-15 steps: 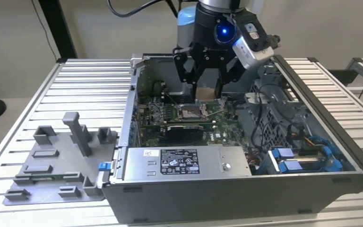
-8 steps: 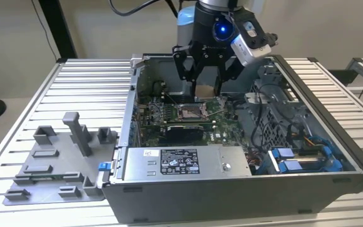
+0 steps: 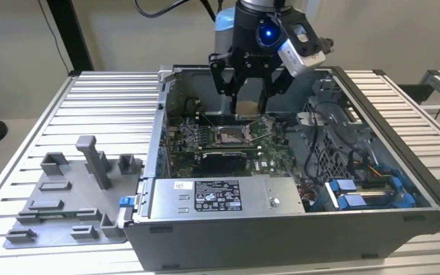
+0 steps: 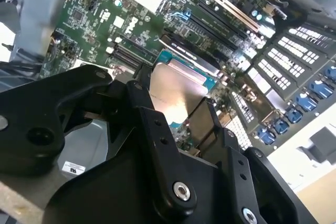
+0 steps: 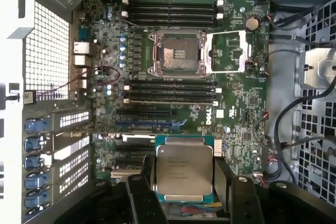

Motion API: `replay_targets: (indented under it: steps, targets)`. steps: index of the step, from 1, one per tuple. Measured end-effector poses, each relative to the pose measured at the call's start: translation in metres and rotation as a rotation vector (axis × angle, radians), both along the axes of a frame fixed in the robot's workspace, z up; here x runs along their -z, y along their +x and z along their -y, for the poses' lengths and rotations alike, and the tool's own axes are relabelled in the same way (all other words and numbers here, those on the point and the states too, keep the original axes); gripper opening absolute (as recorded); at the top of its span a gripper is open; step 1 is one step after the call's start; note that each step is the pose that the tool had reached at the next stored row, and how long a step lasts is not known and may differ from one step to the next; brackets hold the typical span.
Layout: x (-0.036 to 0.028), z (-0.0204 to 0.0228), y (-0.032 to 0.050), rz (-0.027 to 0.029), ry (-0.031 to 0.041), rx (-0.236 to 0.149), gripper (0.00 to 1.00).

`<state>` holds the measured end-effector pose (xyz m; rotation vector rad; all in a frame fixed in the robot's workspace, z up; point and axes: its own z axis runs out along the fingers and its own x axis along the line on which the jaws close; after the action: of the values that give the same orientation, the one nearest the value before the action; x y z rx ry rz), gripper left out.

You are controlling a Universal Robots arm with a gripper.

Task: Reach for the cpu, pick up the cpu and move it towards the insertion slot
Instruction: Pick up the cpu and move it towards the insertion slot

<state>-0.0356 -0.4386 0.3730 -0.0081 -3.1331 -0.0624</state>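
The cpu [image 5: 184, 169] is a thin square chip with a pale silver face, and in the second wrist view its tan underside [image 4: 176, 90] shows. My gripper [image 3: 247, 109] is shut on the cpu, with one black finger [image 5: 140, 192] against each side edge. It hangs inside the open computer case, above the green board. The insertion slot [image 5: 176, 53] is a silver-framed square socket with a dark centre. In the exterior view the slot [image 3: 230, 135] lies just below and nearer the camera than the held chip [image 3: 248, 106], with a gap between them.
The socket's hinged metal plate [image 5: 228, 51] lies open beside it. Dark memory slots [image 5: 170, 93] flank the socket. The case walls [image 3: 392, 132], a grey power supply [image 3: 220, 197] and cables with blue parts [image 3: 365, 192] ring the board. Grey fixture blocks [image 3: 67, 200] stand outside the case.
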Motion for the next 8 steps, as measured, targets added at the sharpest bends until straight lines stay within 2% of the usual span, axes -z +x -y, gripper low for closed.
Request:
replay_targets:
  steps: [8]
  targets:
    - [0.0008, -0.0079, 0.0000, 0.0000, 0.0000, 0.000, 0.00]
